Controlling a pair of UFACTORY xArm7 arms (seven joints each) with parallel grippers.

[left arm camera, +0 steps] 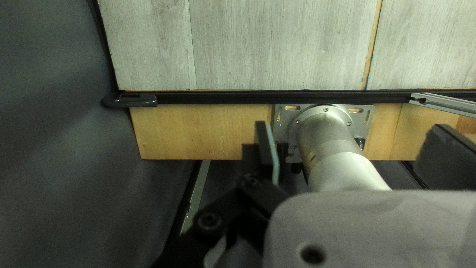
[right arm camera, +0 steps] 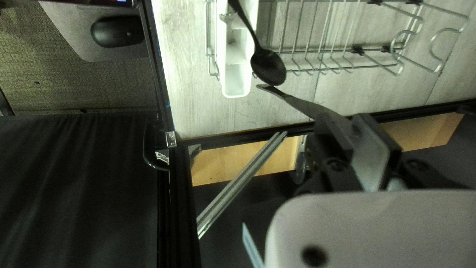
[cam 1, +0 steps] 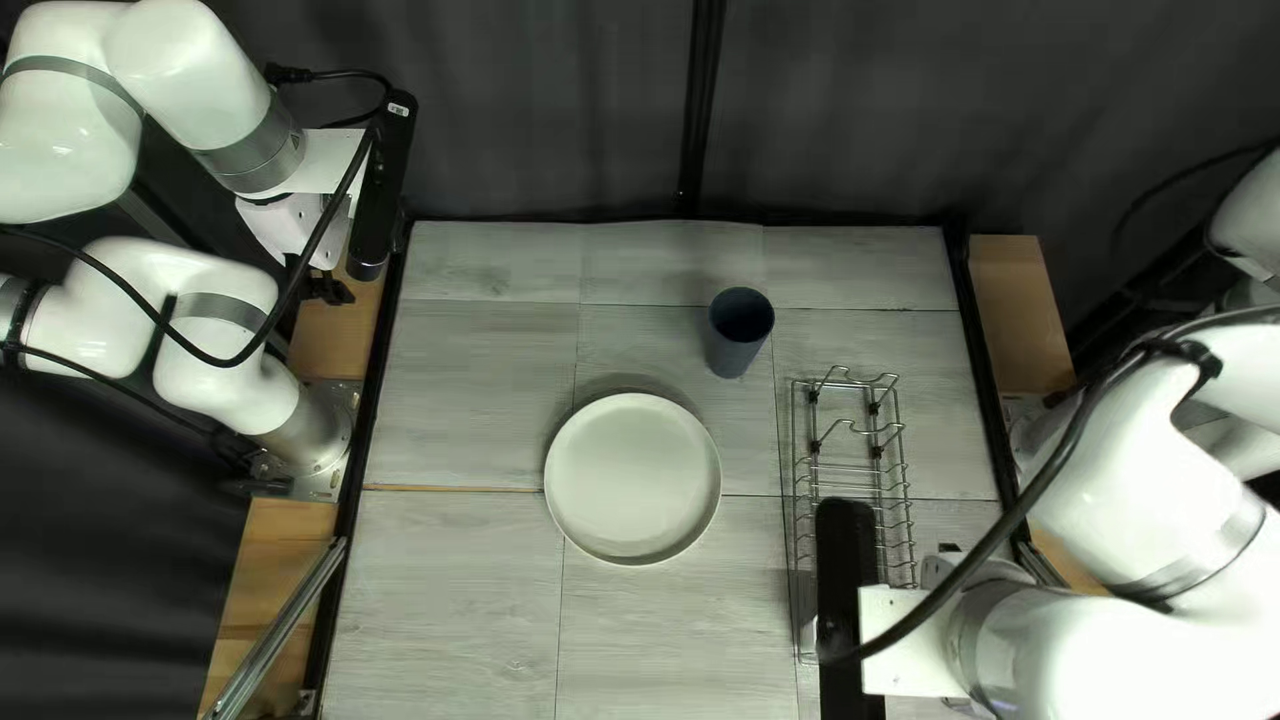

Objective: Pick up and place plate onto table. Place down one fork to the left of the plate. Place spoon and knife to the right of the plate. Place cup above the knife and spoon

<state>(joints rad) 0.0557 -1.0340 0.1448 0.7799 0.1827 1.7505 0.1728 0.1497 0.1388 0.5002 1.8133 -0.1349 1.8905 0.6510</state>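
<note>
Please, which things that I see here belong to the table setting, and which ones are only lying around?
For the job: plate, cup, spoon, knife in the right gripper. I cannot make out a fork.
Only around: wire rack, white holder, computer mouse.

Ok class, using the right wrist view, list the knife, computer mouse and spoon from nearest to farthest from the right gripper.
From the right gripper:
1. Knife: between its fingers, pointing ahead.
2. Spoon: beyond the knife's tip, its handle over the white holder.
3. Computer mouse: past the table's edge.
</note>
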